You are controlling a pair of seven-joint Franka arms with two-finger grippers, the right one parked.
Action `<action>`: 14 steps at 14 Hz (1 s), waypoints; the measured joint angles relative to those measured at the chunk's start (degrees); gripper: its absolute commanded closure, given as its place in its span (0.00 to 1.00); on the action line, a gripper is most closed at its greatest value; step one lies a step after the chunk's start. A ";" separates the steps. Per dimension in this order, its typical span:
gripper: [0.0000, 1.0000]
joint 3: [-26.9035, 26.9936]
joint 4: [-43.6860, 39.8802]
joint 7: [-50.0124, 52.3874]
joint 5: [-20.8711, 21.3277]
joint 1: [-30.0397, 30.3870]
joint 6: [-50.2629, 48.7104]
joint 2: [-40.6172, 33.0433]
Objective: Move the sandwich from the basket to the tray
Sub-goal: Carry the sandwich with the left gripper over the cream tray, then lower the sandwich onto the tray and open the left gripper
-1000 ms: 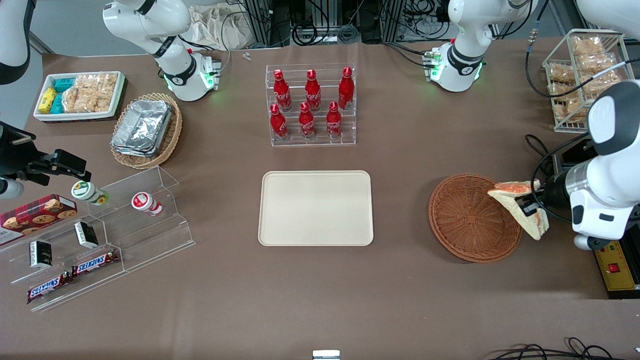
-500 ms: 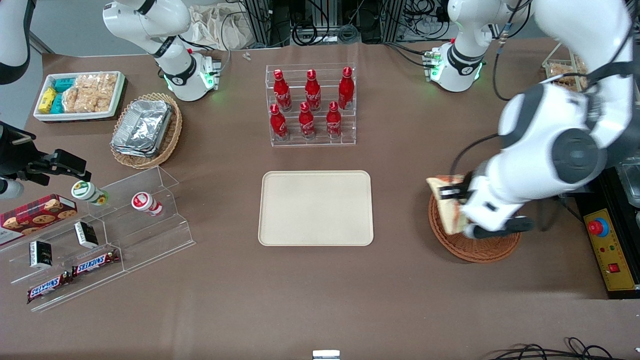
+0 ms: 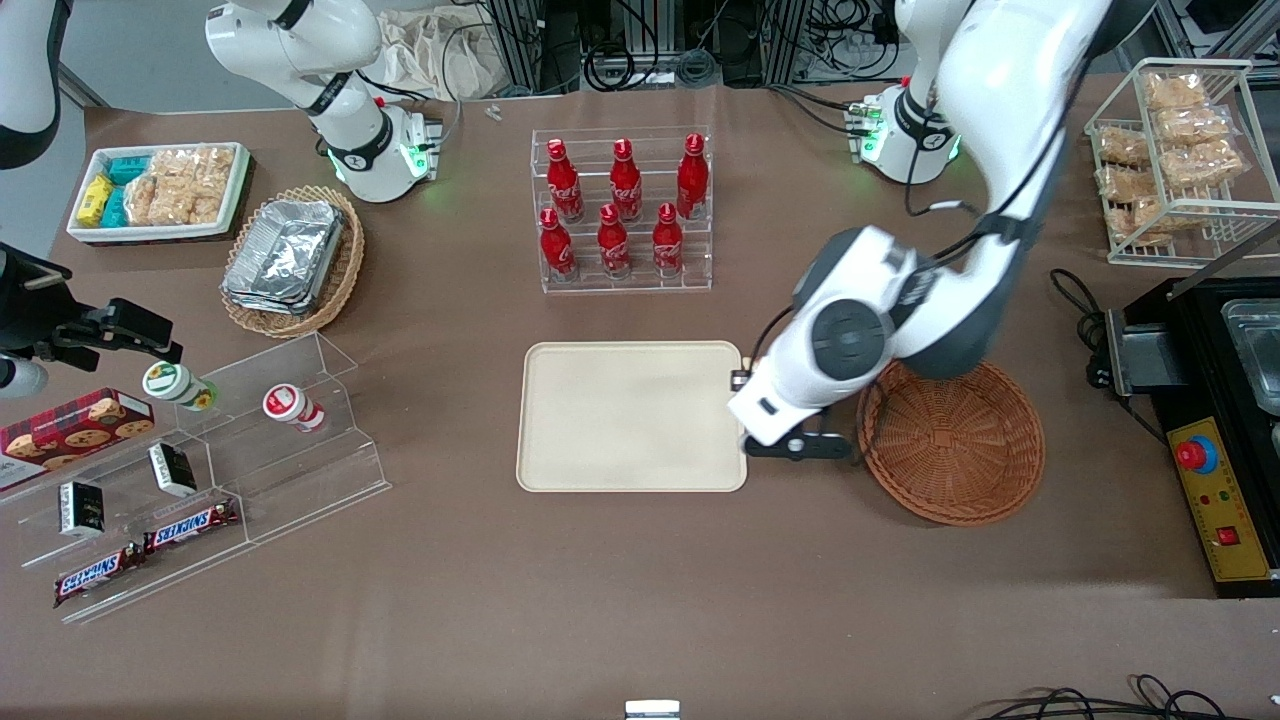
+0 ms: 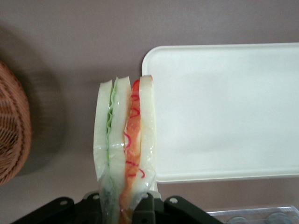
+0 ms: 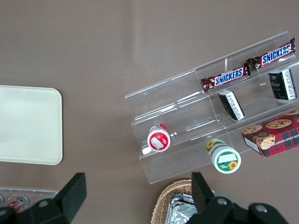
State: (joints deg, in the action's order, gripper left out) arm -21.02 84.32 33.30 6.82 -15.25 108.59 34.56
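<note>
Gripper (image 4: pixel 125 212) clamps one sandwich (image 4: pixel 124 151) between one tray (image 4: pixel 224 112) and one basket (image 4: pixel 14 130).

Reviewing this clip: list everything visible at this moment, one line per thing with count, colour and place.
sandwich: 1, white bread with red and green filling, held in the claw over the tray's edge
tray: 1, cream, table centre
basket: 1, reddish-brown wicker, beside the tray toward the working arm's end
cola bottles: 6, red, in a clear rack farther from the front camera than the tray
foil containers: stack, silver, in a tan wicker basket
snack bin: 1, white, toward the parked arm's end
Snickers bars: 2, brown, on the clear stepped stand
cookie box: 1, red, on that stand
wire rack: 1, white, holding tan snack packets
claw: 1, black, shut on the sandwich between basket and tray
</note>
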 measured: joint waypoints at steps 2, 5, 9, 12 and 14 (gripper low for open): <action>1.00 0.05 0.19 1.81 2.09 -2.64 3.53 4.05; 1.00 0.09 0.20 2.14 2.52 -4.04 7.95 8.29; 0.77 0.19 0.18 2.11 4.26 -4.06 10.03 10.15; 0.01 0.16 0.15 2.41 4.73 -4.79 10.49 10.89; 0.00 0.17 0.04 2.96 4.87 -5.07 10.49 10.89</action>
State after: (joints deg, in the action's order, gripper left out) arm -20.86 84.36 36.26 11.69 -20.31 119.08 45.45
